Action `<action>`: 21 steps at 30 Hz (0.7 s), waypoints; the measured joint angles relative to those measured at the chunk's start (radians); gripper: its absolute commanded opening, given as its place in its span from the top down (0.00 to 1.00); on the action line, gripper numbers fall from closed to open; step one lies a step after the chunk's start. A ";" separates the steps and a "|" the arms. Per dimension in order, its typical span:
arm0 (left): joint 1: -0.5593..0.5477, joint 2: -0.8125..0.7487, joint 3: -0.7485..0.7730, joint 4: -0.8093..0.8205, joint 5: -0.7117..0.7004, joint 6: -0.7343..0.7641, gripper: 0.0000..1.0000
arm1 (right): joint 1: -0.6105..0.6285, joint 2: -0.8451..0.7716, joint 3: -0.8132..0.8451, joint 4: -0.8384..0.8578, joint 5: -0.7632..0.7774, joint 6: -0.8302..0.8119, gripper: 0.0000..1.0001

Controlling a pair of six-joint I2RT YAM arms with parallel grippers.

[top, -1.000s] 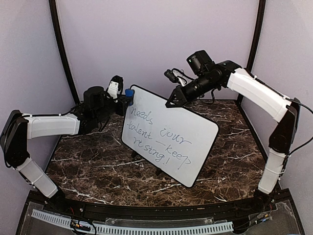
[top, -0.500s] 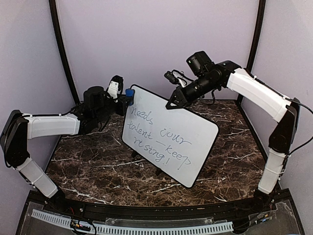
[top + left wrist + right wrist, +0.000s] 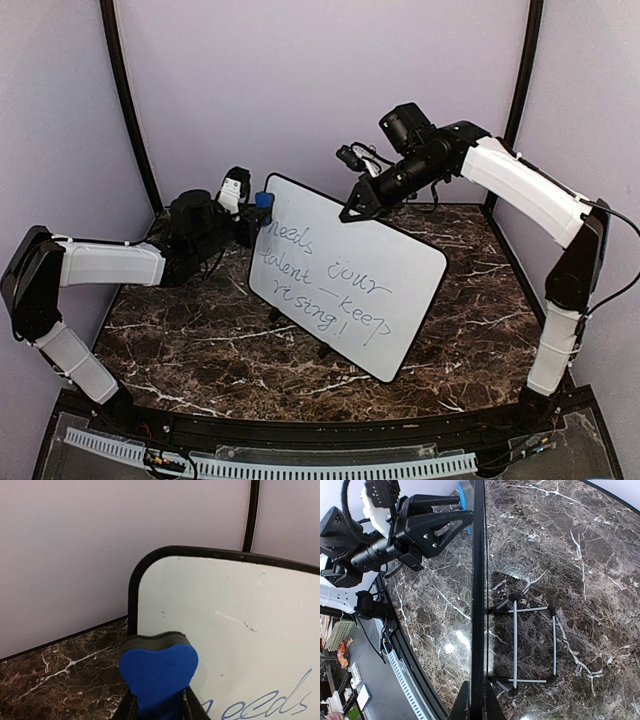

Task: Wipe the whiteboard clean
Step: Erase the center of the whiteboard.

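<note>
Left wrist view: left jaws grip the blue eraser, just beside the whiteboard at its upper corner. Right jaws clamp its top edge. The board stands tilted mid-worktop, toward the far edge. All writing is intact; wiping has not yet begun.

White-shelled left arm and right arm, black joints, thin black cables, black jaws
</note>
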 measured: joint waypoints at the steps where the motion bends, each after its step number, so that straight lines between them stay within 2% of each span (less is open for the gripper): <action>1: 0.000 0.000 -0.022 0.019 0.006 0.000 1.00 | 0.000 0.002 0.003 -0.002 0.001 0.001 1.00; 6: 0.000 0.011 -0.124 0.113 0.050 0.000 1.00 | 0.000 0.015 0.023 -0.011 0.008 0.008 1.00; 21: 0.000 0.036 -0.150 0.138 0.116 -0.071 1.00 | 0.000 0.017 0.024 -0.012 0.024 0.027 1.00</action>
